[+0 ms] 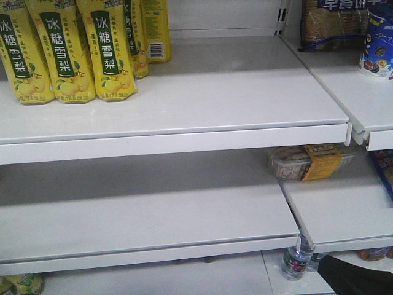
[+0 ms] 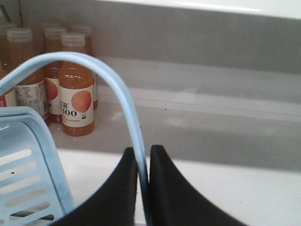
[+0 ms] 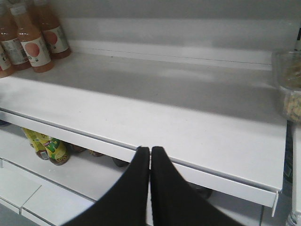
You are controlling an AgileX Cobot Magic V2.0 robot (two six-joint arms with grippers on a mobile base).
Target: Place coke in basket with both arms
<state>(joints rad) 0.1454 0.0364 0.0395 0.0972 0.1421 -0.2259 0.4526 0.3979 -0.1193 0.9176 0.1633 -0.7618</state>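
Observation:
The coke is not in any view. The light blue basket (image 2: 28,183) shows at the lower left of the left wrist view, with its slotted side and rim. Its hoop handle (image 2: 106,77) arches up and comes down between the black fingers of my left gripper (image 2: 143,157), which is shut on it. In the right wrist view my right gripper (image 3: 150,153) is shut with nothing between its fingers, just in front of the edge of a white shelf (image 3: 188,122). In the front view a black arm part (image 1: 353,275) shows at the lower right.
Orange juice bottles (image 2: 75,94) stand behind the basket and at the back left of the right wrist view (image 3: 30,44). Yellow pear-drink bottles (image 1: 61,49) line the top shelf. A clear snack box (image 1: 307,163) lies on the middle shelf at right. More bottles (image 3: 49,148) stand below.

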